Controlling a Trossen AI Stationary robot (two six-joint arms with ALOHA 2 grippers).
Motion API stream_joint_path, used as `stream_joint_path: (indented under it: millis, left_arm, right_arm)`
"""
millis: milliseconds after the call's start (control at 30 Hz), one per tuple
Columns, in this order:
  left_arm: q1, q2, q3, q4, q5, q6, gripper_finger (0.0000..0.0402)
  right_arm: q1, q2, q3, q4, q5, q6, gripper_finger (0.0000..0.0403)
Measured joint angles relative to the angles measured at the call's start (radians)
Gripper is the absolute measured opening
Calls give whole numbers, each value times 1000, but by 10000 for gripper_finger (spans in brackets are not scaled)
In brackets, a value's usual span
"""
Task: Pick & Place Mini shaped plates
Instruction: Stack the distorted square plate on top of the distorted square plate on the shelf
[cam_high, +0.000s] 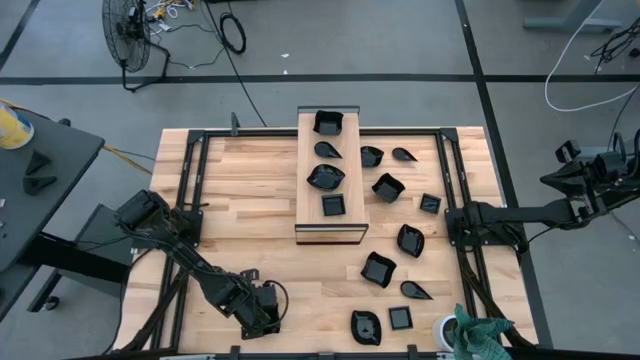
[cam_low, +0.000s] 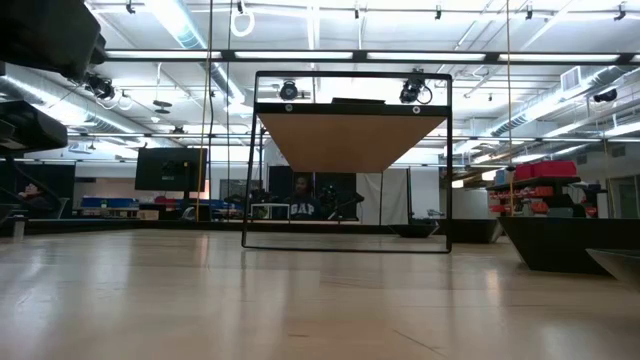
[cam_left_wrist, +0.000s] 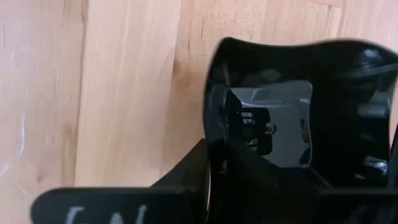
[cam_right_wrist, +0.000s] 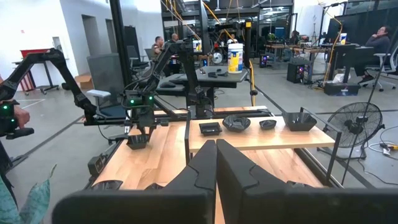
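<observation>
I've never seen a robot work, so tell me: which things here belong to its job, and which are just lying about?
Job: black mini plates loose on the table; four more on the wooden board; left gripper at one plate.
Lying about: floor fan; green cloth; cables.

Left arm bent low over the table's near-left corner with the left gripper (cam_high: 262, 312) closing on a small black dish (cam_left_wrist: 298, 118), right arm stretched off the table's right side, right gripper (cam_right_wrist: 216, 163) fingers pressed together.
</observation>
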Motion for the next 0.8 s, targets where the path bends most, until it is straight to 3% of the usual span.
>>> stream_joint_path:
  millis: [300,600,800]
  left_arm:
    - [0,0,1,4,13,0,7]
    - [35,-9,1,8,108,0,4]
    - [84,-91,-1,-24,124,-34,3]
  right_arm:
    - [0,0,0,0,0,0,10]
    - [0,0,0,0,0,0,10]
    - [0,0,0,0,0,0,10]
